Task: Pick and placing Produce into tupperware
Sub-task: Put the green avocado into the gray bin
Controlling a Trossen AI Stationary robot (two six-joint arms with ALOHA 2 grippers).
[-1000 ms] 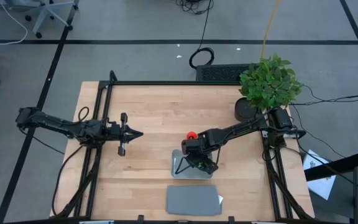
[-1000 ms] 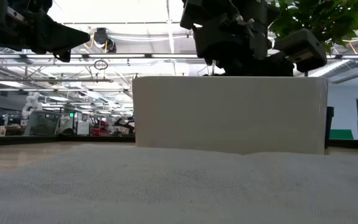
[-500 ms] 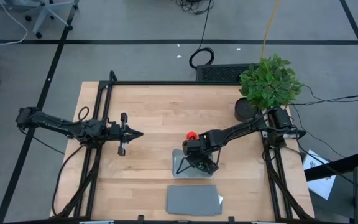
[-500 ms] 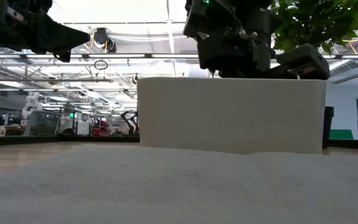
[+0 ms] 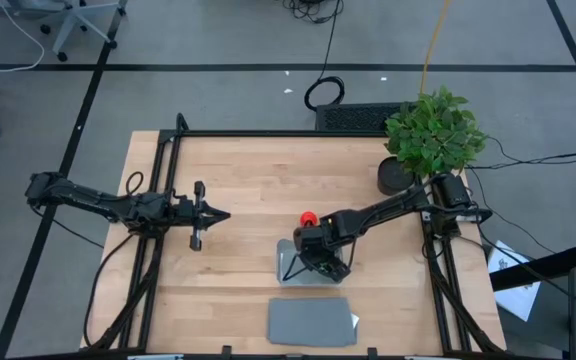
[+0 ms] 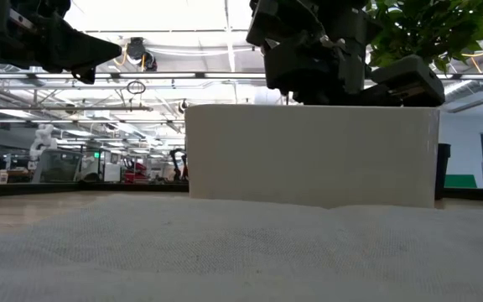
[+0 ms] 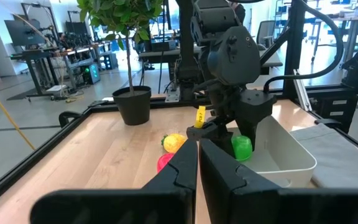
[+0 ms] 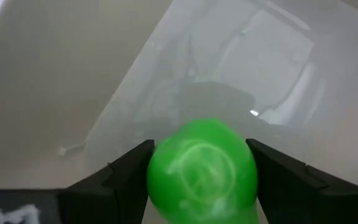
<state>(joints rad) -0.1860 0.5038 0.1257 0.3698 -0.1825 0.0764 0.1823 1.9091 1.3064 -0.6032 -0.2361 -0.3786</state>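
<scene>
we read no legible writing. right gripper (image 8: 201, 163) clamps green produce (image 8: 202, 167) over tupperware (image 7: 284, 146), ball just above its floor; we cannot tell what else lies inside. red piece (image 5: 308, 217) and yellow piece (image 7: 173, 142) sit on table (image 5: 248, 180) just beside it. grey cloth lies near front edge, potted plant (image 5: 433, 135) at far corner. left gripper (image 7: 197, 155) hangs clenched, well apart.

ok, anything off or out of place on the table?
Nothing stands out. The right end effector holds the green piece over the tupperware, which sits upright. The red and yellow pieces lie on the wood beside it, the grey cloth lies flat near the front edge, and the left end effector waits off to the side.
</scene>
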